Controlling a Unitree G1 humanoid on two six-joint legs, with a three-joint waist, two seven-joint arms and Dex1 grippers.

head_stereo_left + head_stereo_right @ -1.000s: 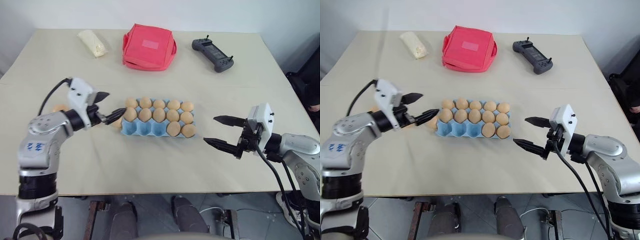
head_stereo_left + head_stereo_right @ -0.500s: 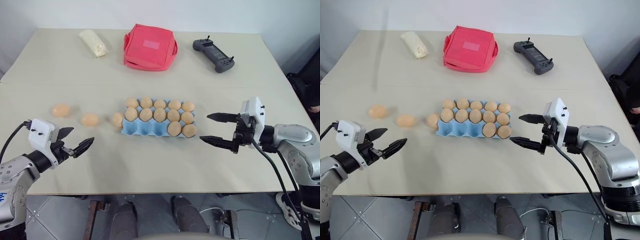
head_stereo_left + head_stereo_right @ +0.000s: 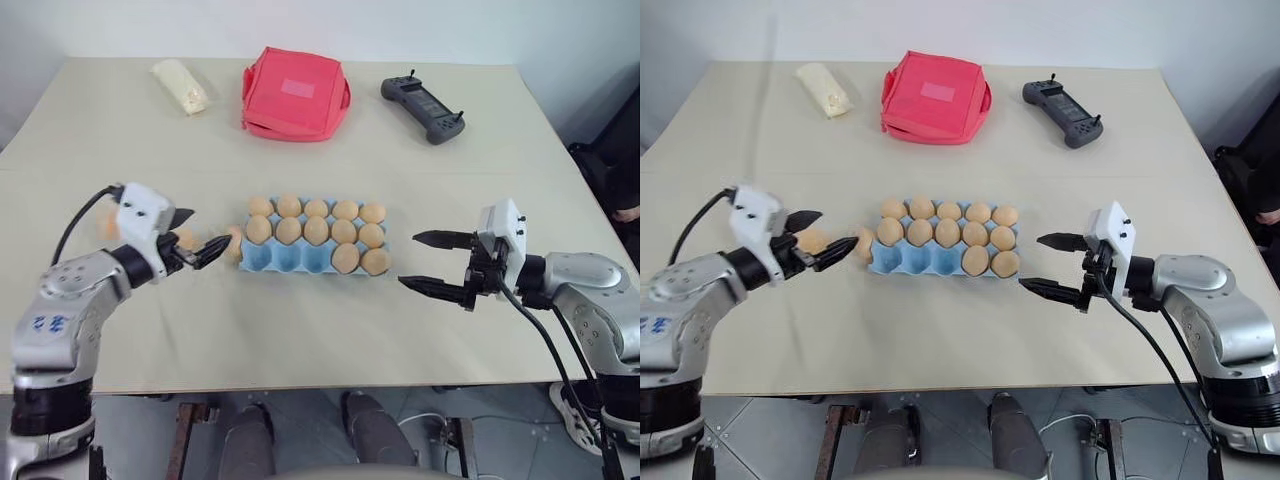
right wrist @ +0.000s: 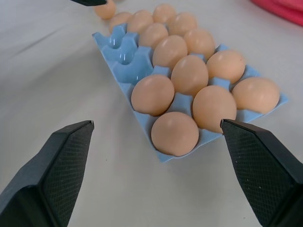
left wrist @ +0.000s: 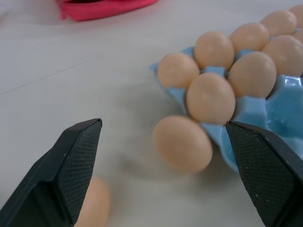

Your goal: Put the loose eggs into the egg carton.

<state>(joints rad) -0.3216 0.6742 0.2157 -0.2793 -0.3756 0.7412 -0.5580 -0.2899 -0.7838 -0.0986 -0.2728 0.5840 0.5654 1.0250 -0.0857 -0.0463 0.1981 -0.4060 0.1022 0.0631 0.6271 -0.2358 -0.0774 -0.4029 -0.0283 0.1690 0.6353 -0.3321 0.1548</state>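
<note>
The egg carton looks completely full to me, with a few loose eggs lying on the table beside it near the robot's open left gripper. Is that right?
Not quite: the egg carton is not full. The right wrist view shows three empty blue cups in its front row. The rest holds: loose eggs lie on the table beside it, near the open left gripper.

Red bag point(image 3: 294, 93), cream wrapped lump point(image 3: 180, 86), dark handheld controller point(image 3: 423, 110)

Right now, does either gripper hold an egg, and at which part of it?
Nothing is held. The left gripper is open beside a loose egg by the carton; the right gripper is open too.
</note>
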